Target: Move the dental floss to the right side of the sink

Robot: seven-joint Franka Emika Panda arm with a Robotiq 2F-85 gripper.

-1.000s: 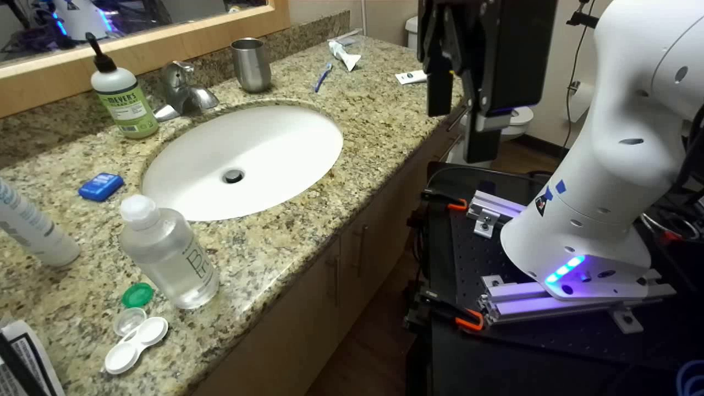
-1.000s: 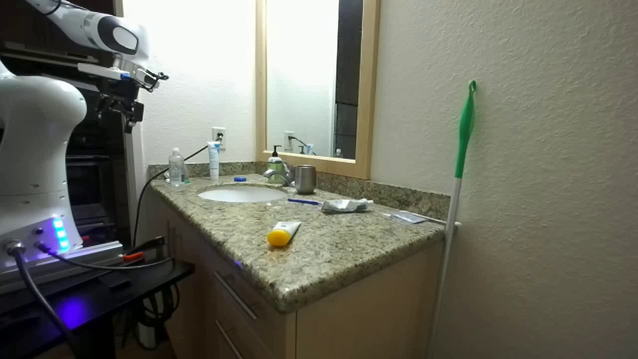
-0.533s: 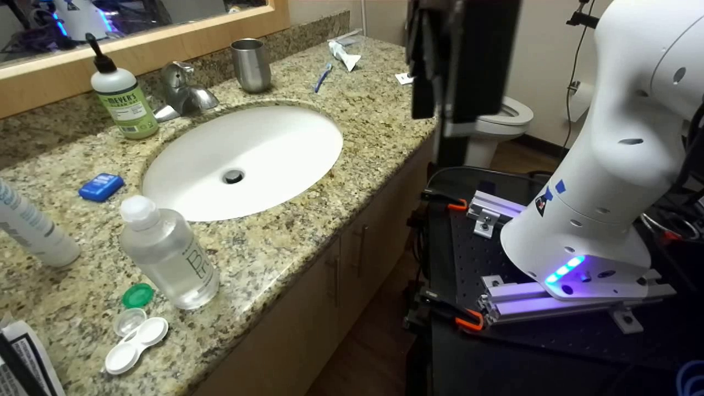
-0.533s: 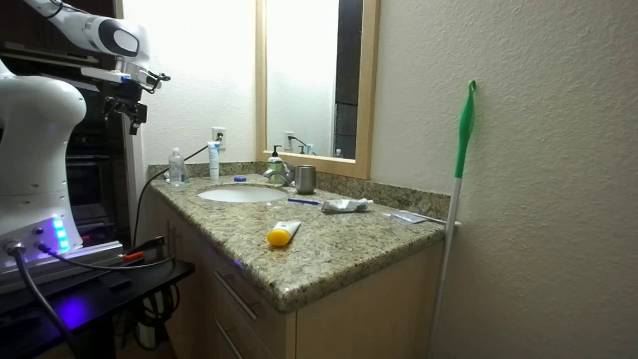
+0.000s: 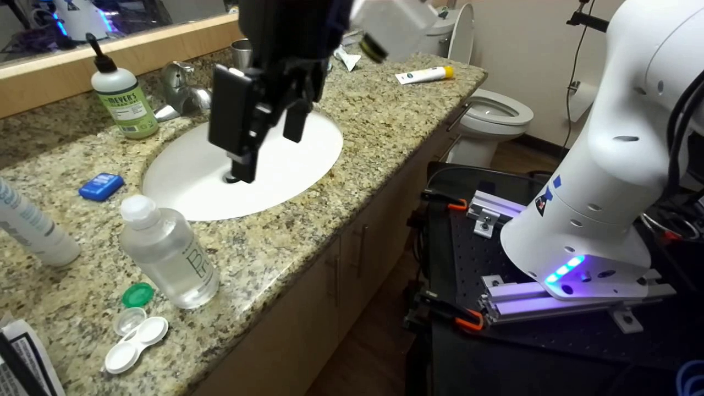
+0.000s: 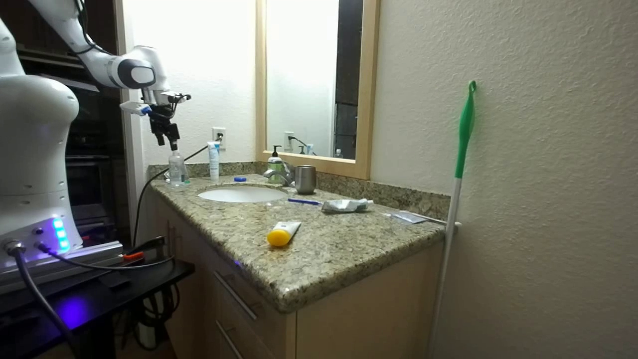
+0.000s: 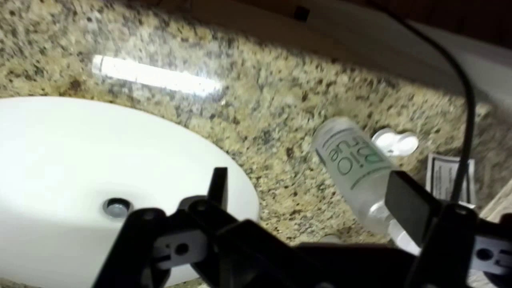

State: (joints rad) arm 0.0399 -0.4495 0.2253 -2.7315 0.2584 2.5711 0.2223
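The dental floss (image 5: 101, 186) is a small bright-blue container lying flat on the granite counter. It lies beside the sink (image 5: 187, 190), between the soap bottle and the clear bottle. It also shows in an exterior view (image 6: 240, 179) as a small blue shape behind the basin. It is hidden or out of view in the wrist view. My gripper (image 5: 269, 149) is open and empty, high above the counter, and covers part of the basin in that view. In the wrist view the gripper (image 7: 310, 196) has its fingers wide apart, with the sink (image 7: 80, 160) under the left finger.
A clear bottle (image 5: 170, 258) stands near the floss and appears behind the right finger (image 7: 408, 204) in the wrist view. A white tube (image 5: 36, 225), soap bottle (image 5: 125, 104), faucet (image 5: 181, 93), metal cup (image 6: 305, 179), green cap (image 5: 137, 295) and lens case (image 5: 136, 345) are around the basin.
My gripper has moved from beside the counter's front edge to over the sink, lower and turned, towards the floss side. The floss and other objects have not moved.
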